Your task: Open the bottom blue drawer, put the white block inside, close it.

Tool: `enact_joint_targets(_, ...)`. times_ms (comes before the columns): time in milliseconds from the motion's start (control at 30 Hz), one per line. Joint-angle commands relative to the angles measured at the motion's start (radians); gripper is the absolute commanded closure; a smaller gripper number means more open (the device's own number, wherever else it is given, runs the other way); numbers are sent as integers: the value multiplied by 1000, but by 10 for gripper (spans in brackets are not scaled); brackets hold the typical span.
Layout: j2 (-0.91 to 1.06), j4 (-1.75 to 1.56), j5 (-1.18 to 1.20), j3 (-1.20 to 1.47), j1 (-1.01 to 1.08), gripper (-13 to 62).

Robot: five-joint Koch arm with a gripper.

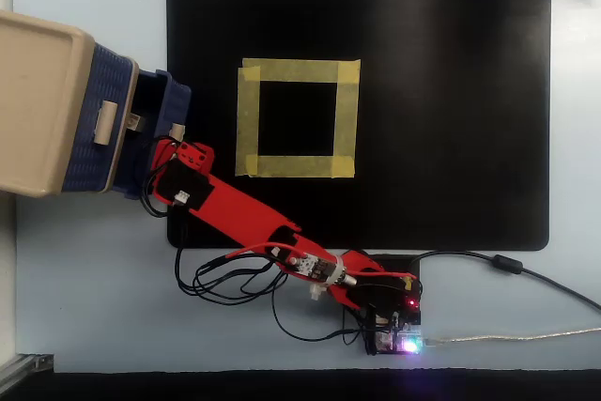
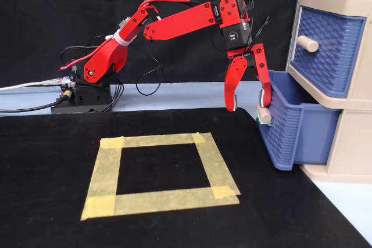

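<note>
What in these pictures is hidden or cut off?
- White block: unseen in the fixed view, behind the drawer wall; the overhead view shows it inside the drawer, by the cabinet's edge.
- Cabinet: left side cut off overhead, right side cut off in fixed view.
- Pincer: hidden overhead beneath the arm.

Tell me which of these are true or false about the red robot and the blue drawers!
1. The bottom drawer is partly open. True.
2. The gripper is over the tape square. False: it is at the bottom drawer's front, by its handle.
3. The top drawer is pulled out. False: it sits shut in the cabinet.
4. The tape square is empty. True.
5. The gripper holds a white block. False: its jaws are spread, with nothing between them.
</note>
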Motion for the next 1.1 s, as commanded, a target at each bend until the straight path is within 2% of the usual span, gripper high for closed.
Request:
enact_joint_targets(0,-5,-87,-54,-31,-41,149)
enact_joint_targets(167,-110,-279,-55,-114,-43,151)
enact_joint_targets(367,-118,-252,-54,-117,-38,149)
enact_joint_targets(500,87,141,-52,-121,-6,151)
enact_joint_targets(600,307,426,8,-94,144,152)
enact_joint_targets(733,604,397,347,212,342,154)
enact_joint_targets(800,758,393,592,388,463,154)
enact_joint_targets(867,882,365,904,580,689,154)
enact_joint_targets(1000,988,279,1422,937,1069,155)
enact_joint_targets(1067,1031,219,1568,1161,1187,155)
